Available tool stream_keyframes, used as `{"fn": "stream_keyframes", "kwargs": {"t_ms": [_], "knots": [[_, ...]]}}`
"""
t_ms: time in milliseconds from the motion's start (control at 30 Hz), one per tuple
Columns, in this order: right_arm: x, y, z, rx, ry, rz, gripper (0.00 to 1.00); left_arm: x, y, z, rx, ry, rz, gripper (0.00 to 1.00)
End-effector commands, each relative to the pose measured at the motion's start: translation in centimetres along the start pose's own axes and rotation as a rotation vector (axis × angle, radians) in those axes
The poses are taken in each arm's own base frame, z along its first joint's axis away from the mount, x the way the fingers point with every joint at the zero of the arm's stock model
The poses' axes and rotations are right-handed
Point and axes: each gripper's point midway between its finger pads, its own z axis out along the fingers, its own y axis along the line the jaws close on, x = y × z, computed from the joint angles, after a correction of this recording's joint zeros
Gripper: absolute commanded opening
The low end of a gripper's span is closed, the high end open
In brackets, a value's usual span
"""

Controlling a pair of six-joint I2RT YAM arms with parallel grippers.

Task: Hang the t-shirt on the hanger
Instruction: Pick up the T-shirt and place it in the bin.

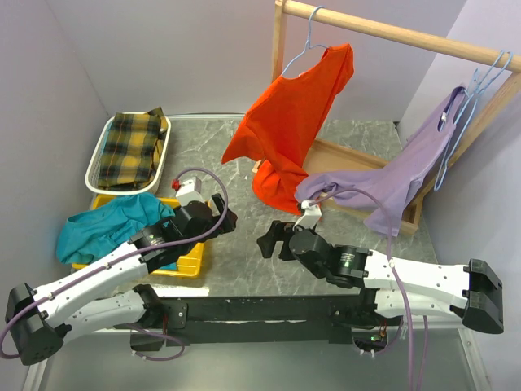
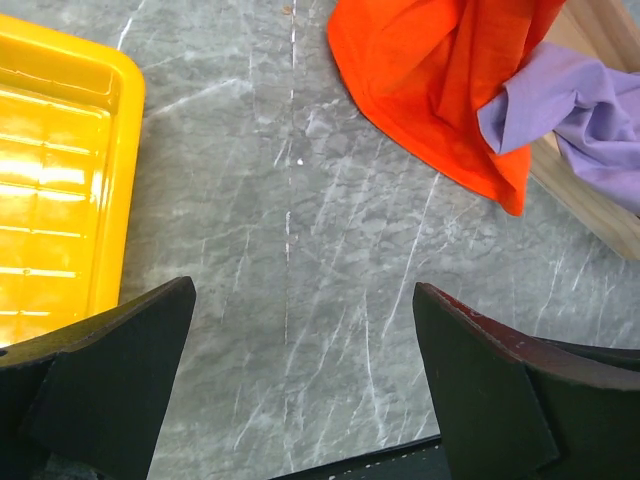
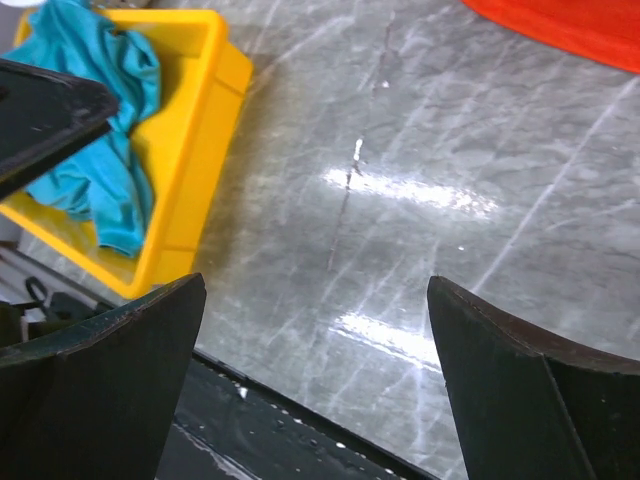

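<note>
The teal t-shirt [image 1: 106,228] lies crumpled over the left side of a yellow bin [image 1: 186,265]; it also shows in the right wrist view [image 3: 90,130]. A bare pale-blue wire hanger [image 1: 450,147] hangs from the wooden rod at the far right, beside the lilac shirt. My left gripper [image 1: 224,213] is open and empty just right of the bin, above bare table [image 2: 305,380]. My right gripper [image 1: 273,240] is open and empty over the table's near middle [image 3: 315,380], pointing left towards the bin.
An orange shirt [image 1: 297,122] and a lilac shirt [image 1: 407,175] hang on hangers from the wooden rack [image 1: 391,32]; their hems reach the table. A white basket [image 1: 98,159] with plaid cloth stands back left. The rack's wooden base [image 2: 600,210] lies right.
</note>
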Motion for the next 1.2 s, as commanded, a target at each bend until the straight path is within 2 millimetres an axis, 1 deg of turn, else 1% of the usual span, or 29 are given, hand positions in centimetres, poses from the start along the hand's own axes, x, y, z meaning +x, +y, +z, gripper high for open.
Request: {"fn": "stream_keyframes", "kwargs": {"t_ms": [0,33,67,133,200,233,267,367,400,433,467,500,533,567,600,633,667,700,800,833,900,933,967,1000,1033,1067,1100,1133,1167], "knots": [[-0.9,-0.8,-0.2,0.045,-0.033,0.009,1.00,-0.9,-1.4,-0.3,0.043,-0.021,-0.007,0.96],[-1.0,-0.7,-0.3,0.043,-0.034,0.009,1.00,-1.5,-1.5,-0.5,0.038,-0.034,-0.012,0.96],[-0.9,-0.6,-0.2,0.038,-0.030,0.010,1.00,-1.2,-1.1,-0.4,0.012,-0.019,-0.002,0.96],[-0.8,-0.6,-0.2,0.035,-0.027,0.005,1.00,-1.7,-1.1,-0.6,-0.012,-0.028,-0.015,0.96],[-0.9,-0.5,-0.2,0.032,-0.027,0.003,1.00,-2.0,-0.3,-0.4,-0.065,-0.041,-0.031,0.96],[-0.8,-0.5,-0.1,0.034,-0.021,-0.010,1.00,-2.7,-0.2,-0.4,-0.082,-0.055,-0.054,0.96],[-0.7,-0.4,0.0,0.033,-0.016,-0.013,1.00,-2.9,0.1,-0.3,-0.097,-0.049,-0.070,0.96],[-0.4,-0.3,0.4,0.036,-0.003,-0.029,1.00,-4.4,2.4,0.2,-0.181,-0.064,-0.133,0.96],[-0.2,0.0,0.5,0.025,0.010,-0.034,1.00,-5.4,4.8,0.4,-0.260,-0.090,-0.178,0.96],[0.2,0.0,0.8,0.027,0.026,-0.053,1.00,-6.0,6.2,0.5,-0.308,-0.106,-0.205,0.96],[0.1,0.4,0.9,0.022,0.031,-0.056,1.00,-6.7,7.4,0.5,-0.350,-0.125,-0.231,0.96],[0.4,0.6,1.0,0.017,0.046,-0.062,1.00,-7.9,9.7,0.5,-0.417,-0.162,-0.274,0.96],[0.8,0.6,1.4,0.022,0.061,-0.076,1.00,-8.4,11.0,0.4,-0.456,-0.176,-0.303,0.96],[0.9,1.0,1.6,0.010,0.069,-0.076,1.00,-8.8,12.2,0.2,-0.484,-0.188,-0.331,0.96],[1.1,1.2,1.7,0.006,0.080,-0.080,1.00,-9.5,14.3,0.0,-0.529,-0.199,-0.388,0.96],[1.8,1.5,2.0,-0.006,0.112,-0.097,1.00,-10.0,15.1,0.0,-0.536,-0.213,-0.419,0.96],[1.8,2.1,2.2,-0.018,0.121,-0.102,1.00,-10.4,16.0,-0.2,-0.553,-0.225,-0.442,0.98],[2.0,2.2,2.3,-0.022,0.130,-0.116,1.00,-10.8,17.9,-0.5,-0.598,-0.249,-0.485,0.98],[2.7,2.6,3.1,-0.022,0.162,-0.149,1.00,-12.2,20.2,0.0,-0.637,-0.301,-0.542,0.99],[2.9,3.2,3.2,-0.039,0.176,-0.152,1.00,-12.0,20.8,0.8,-0.656,-0.279,-0.554,0.98],[3.0,3.6,3.4,-0.048,0.183,-0.161,1.00,-13.0,21.3,1.6,-0.656,-0.304,-0.570,0.95],[3.2,3.7,3.6,-0.048,0.191,-0.163,1.00,-12.9,21.4,2.4,-0.651,-0.289,-0.576,0.94],[3.4,3.7,3.7,-0.051,0.197,-0.163,1.00,-13.7,21.0,3.1,-0.612,-0.307,-0.571,0.90],[3.6,3.7,3.9,-0.050,0.204,-0.166,1.00,-14.1,20.8,3.5,-0.602,-0.311,-0.569,0.88],[3.7,3.6,3.9,-0.049,0.207,-0.165,1.00,-14.0,21.1,3.9,-0.614,-0.305,-0.573,0.85],[3.8,3.9,4.0,-0.059,0.210,-0.161,1.00,-14.1,21.4,4.1,-0.632,-0.317,-0.578,0.80],[4.1,3.8,4.0,-0.058,0.219,-0.161,1.00,-14.2,21.6,4.2,-0.644,-0.319,-0.584,0.79],[4.2,3.9,4.1,-0.061,0.223,-0.161,1.00,-13.8,22.1,4.7,-0.672,-0.302,-0.589,0.78],[4.3,4.0,4.1,-0.065,0.225,-0.159,1.00,-13.8,22.5,4.7,-0.693,-0.308,-0.600,0.74]]}}
